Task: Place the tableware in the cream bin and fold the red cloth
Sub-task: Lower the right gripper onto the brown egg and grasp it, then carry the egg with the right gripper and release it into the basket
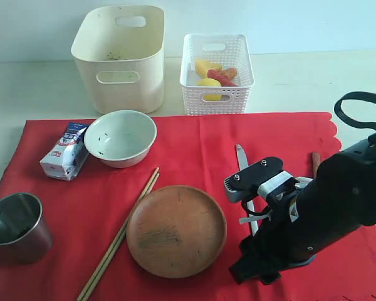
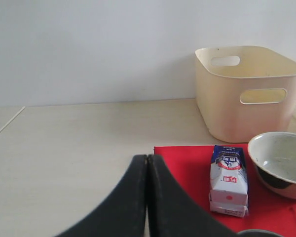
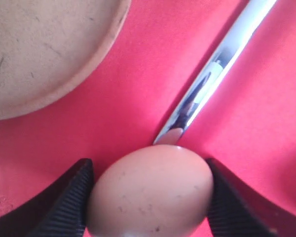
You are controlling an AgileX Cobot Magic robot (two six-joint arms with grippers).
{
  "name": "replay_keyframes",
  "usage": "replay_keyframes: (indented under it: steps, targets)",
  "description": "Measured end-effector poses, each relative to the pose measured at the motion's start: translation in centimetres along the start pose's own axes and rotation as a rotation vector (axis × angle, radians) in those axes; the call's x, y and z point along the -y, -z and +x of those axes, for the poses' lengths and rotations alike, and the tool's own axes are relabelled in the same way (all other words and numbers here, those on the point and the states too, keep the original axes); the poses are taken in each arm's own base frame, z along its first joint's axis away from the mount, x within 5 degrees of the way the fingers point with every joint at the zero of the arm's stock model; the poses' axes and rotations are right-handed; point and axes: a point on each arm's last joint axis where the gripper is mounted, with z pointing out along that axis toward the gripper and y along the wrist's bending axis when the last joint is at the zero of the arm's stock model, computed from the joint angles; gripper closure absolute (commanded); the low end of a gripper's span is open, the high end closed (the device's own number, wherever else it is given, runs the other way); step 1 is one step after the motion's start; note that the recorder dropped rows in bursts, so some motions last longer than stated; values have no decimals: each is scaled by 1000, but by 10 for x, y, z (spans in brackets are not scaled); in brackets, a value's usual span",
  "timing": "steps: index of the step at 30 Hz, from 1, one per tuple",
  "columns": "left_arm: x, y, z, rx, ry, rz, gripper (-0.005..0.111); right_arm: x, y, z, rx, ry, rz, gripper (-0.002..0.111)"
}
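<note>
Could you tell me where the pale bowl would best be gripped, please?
Probably its rim, from above: the pale bowl stands upright with its mouth open, so one finger can go inside the wall and one outside. Take the side facing away from the milk carton, which sits close by.

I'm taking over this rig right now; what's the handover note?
Left gripper shut, empty. Right gripper shut on a brown egg beside the knife. Bowl, steel cup, plate, chopsticks, knife lie on the red cloth; spoon mostly hidden behind the right arm. Cream bin: no tableware seen inside. Done: nothing. Left: all tableware into bin, fold cloth.
</note>
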Motion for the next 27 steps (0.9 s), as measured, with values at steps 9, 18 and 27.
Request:
replay_keyframes:
  steps: [9,18,27]
  targets:
    - [0,0,0,0,0,0,106,-2,19,-1,60,10,-15,108]
    - [0,0,0,0,0,0,106,-4,65,-12,354,71,-24,108]
    - [0,0,0,0,0,0,106,-6,84,-37,692,64,-34,108]
